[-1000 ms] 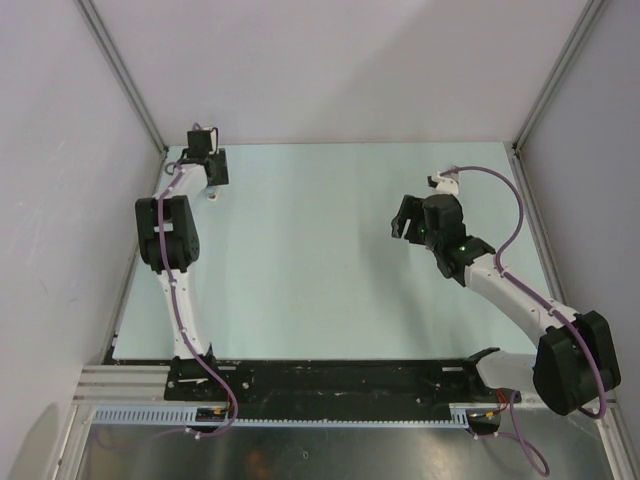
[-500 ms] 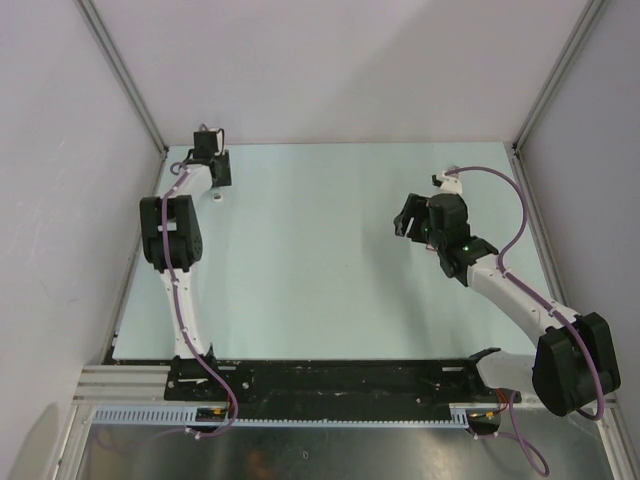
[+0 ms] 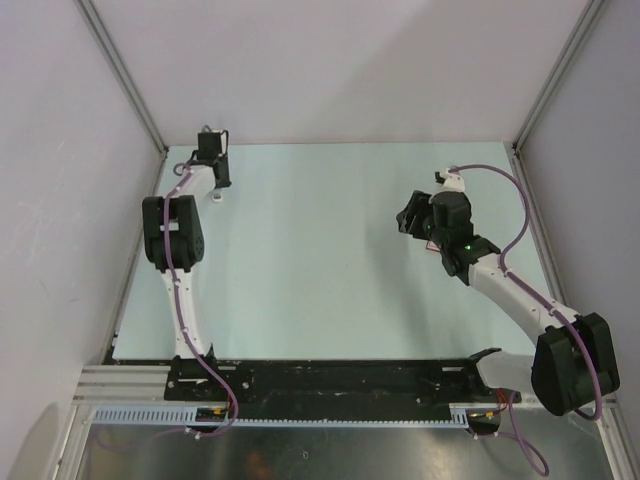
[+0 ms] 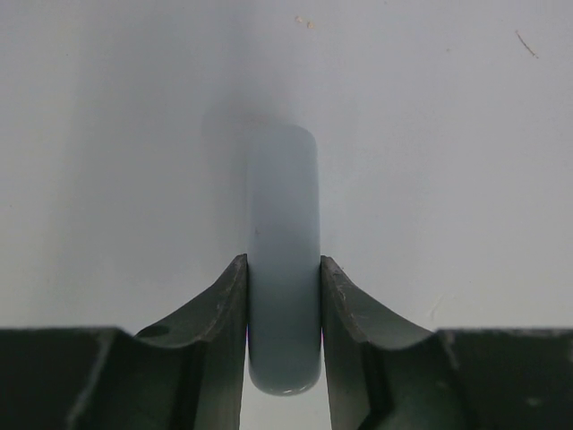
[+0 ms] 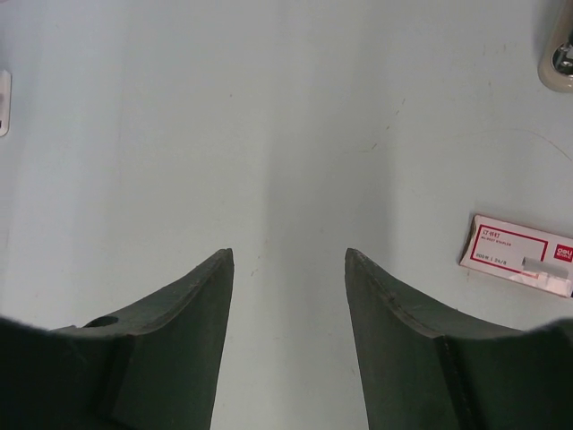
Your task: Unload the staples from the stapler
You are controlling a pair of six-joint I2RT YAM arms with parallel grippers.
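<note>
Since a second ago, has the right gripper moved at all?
Yes, slightly. In the top view the right gripper has shifted a little to the right.

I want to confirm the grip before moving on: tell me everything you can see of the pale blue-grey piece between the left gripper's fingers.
The pale blue-grey piece is a smooth, matte, plastic-looking bar with rounded ends and a gently domed top. No markings show. It appears to rest on the light table, pointing straight away from the left wrist camera. The left gripper straddles its near half, with both dark fingers against its long sides. Its far half sticks out free, and its underside is hidden.
</note>
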